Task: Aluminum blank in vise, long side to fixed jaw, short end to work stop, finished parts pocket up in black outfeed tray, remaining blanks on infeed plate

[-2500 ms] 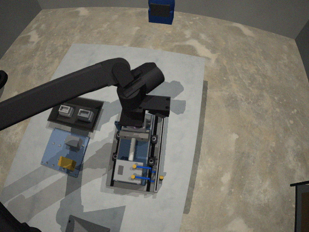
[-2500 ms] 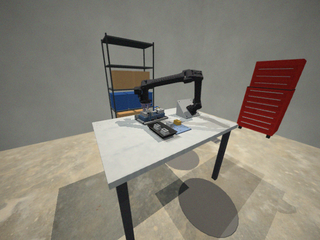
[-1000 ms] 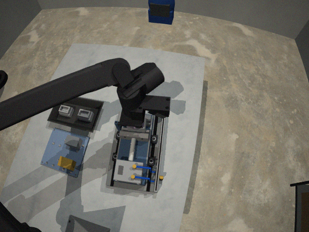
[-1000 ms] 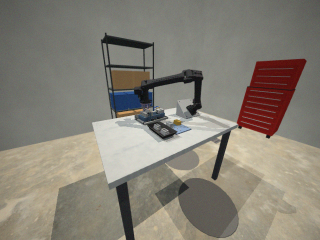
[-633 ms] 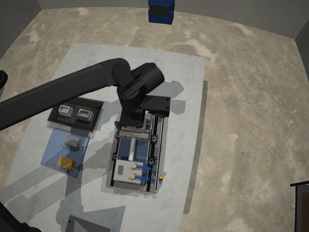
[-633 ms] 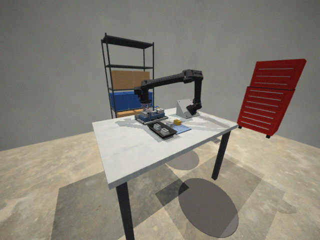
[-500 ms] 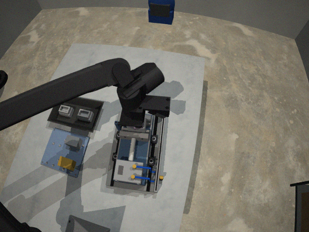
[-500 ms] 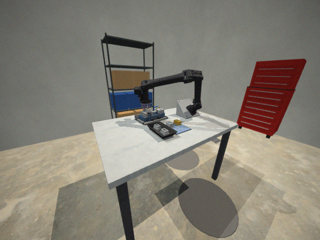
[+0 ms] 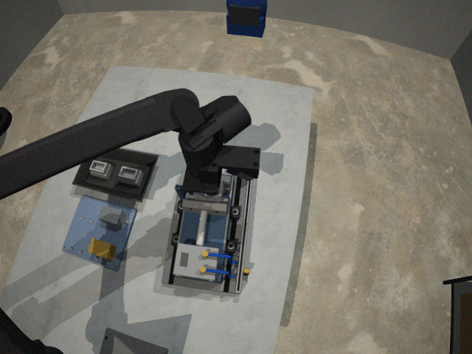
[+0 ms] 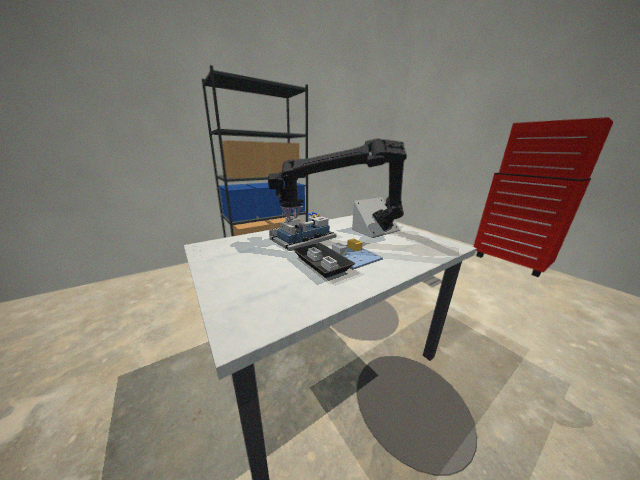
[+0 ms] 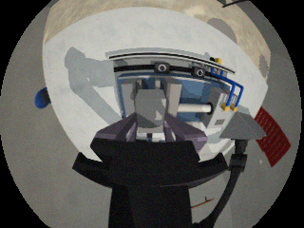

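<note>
Clamped on a gray blank [image 11: 151, 108], my gripper [image 10: 292, 210] [image 11: 150, 115] is over the vise [image 9: 197, 262] [image 10: 303, 235] [image 11: 219, 106] — the wrist view shows that blank, the top view hides it! Pale table [image 9: 282, 183] [image 10: 268, 289] [image 11: 166, 30] beneath; the exterior shows the shelf rack [image 10: 258, 85], by a gray wall [image 10: 413, 62].

No clear change between the earlier pictures and now.
Across the top and exterior views, no move of the arm [image 9: 125, 127] [image 10: 330, 159] or the blocks can be made out — any shift at the gripper [image 10: 292, 219] [image 11: 150, 115] is too small to tell.
</note>
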Action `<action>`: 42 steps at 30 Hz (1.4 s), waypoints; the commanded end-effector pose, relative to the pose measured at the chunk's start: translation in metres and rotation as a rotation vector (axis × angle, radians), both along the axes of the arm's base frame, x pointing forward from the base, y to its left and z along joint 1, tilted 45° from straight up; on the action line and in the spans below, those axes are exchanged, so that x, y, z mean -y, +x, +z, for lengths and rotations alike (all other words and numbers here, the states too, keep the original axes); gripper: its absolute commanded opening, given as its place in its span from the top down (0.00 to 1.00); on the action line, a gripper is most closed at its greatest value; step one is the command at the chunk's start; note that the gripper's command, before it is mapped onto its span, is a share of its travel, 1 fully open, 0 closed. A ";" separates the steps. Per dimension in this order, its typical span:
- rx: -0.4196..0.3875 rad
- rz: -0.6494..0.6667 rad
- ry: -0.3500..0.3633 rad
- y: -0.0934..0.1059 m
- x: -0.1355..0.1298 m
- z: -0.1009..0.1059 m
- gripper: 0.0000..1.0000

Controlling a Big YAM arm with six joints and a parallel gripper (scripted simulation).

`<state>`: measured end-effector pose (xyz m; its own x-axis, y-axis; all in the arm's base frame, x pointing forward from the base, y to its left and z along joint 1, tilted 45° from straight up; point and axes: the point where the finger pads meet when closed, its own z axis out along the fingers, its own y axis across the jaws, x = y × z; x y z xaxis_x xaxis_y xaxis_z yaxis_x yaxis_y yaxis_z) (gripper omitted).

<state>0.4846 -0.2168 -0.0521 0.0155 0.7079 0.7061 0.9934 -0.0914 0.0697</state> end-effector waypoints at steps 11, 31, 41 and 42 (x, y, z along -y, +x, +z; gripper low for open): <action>0.019 0.002 -0.013 0.011 -0.001 0.005 1.00; 0.031 0.003 -0.021 0.013 -0.004 0.017 1.00; 0.029 -0.006 -0.020 0.010 0.000 0.016 1.00; 0.029 -0.007 -0.020 0.010 0.000 0.016 1.00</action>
